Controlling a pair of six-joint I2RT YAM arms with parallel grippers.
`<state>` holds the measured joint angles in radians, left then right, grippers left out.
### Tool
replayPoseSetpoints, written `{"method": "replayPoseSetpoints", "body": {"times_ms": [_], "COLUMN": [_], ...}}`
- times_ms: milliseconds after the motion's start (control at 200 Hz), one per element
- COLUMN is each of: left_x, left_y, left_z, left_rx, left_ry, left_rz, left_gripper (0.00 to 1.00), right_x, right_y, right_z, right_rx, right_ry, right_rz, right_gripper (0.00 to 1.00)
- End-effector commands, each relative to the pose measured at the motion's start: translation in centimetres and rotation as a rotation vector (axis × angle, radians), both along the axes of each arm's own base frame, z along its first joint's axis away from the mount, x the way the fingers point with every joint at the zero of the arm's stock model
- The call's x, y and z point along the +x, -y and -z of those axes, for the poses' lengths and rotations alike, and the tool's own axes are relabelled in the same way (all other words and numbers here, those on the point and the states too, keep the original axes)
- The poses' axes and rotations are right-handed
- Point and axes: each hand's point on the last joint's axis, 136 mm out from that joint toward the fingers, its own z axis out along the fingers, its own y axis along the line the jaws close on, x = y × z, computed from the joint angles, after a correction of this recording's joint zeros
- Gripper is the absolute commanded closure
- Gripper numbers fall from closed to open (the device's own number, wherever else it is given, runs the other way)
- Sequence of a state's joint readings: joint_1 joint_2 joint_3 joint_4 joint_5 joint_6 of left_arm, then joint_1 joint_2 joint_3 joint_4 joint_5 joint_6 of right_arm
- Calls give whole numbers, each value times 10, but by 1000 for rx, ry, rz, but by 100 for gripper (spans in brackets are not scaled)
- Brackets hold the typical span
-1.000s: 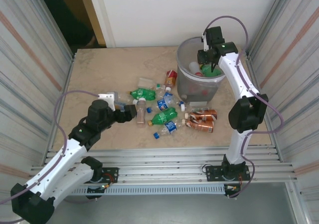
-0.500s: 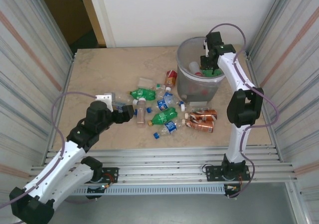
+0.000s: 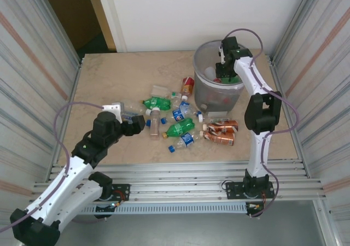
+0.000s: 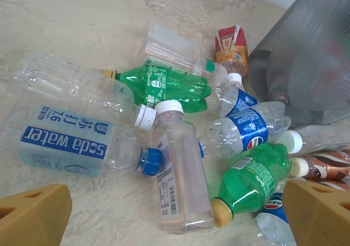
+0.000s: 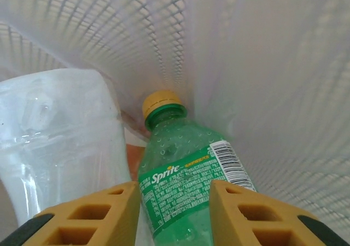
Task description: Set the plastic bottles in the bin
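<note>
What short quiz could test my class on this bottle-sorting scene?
1. True or false: the left fingers are closed on a bottle.
2. Which colour is the cap of the Sprite bottle between the right fingers? A white, B yellow, C blue.
3. Fill in: the cap of the soda water bottle is ___.
Key: 1 false, they stand wide apart with nothing between them; 2 B; 3 blue.
</note>
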<state>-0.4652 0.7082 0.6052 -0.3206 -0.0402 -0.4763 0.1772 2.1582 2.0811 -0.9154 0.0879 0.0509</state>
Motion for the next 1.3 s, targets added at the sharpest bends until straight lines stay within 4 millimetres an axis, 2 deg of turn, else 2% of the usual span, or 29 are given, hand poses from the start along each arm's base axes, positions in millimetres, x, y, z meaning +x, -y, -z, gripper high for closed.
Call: {"method": "replayPoseSetpoints", "body": {"times_ms": [0,150,356,566,766,786,982,1097,1192,1292], "left_x": [-1,-2,-2,-3,-5,-5,-5,-4,-3,-2], "left_y": [-8,-10,-13,-19,-23,-23,-23,-22,-19,-17], "left_z": [2,2,-1,0,-1,0,3,5,4,4], "left_rx": [2,1,2,9,4,5,-7,-9,-21,-30], "left_ry": [-2,-1,12,22,35,35,39,34,35,32], "left_rz": [-39,-47,-54,-73,-89,-90,-91,-87,-80,-74], "left_gripper": [1,1,1,1,1,1,1,1,1,1], "right_x": [0,-1,-29,-75,-135,-141,-207,-243,-269,-290], "right_y": [-6,-20,-35,-47,-52,-52,-44,-46,-47,-53], "right_z": [-19,-78,-145,-184,-202,-194,-182,-162,-133,-98], "right_rx": [36,77,74,46,54,49,72,94,109,176], "right_ry": [4,119,245,333,395,377,367,320,252,162], "right_rz": [-11,-41,-72,-82,-83,-81,-61,-86,-85,-9], "right_gripper": [58,53,46,40,34,34,31,30,29,28]}}
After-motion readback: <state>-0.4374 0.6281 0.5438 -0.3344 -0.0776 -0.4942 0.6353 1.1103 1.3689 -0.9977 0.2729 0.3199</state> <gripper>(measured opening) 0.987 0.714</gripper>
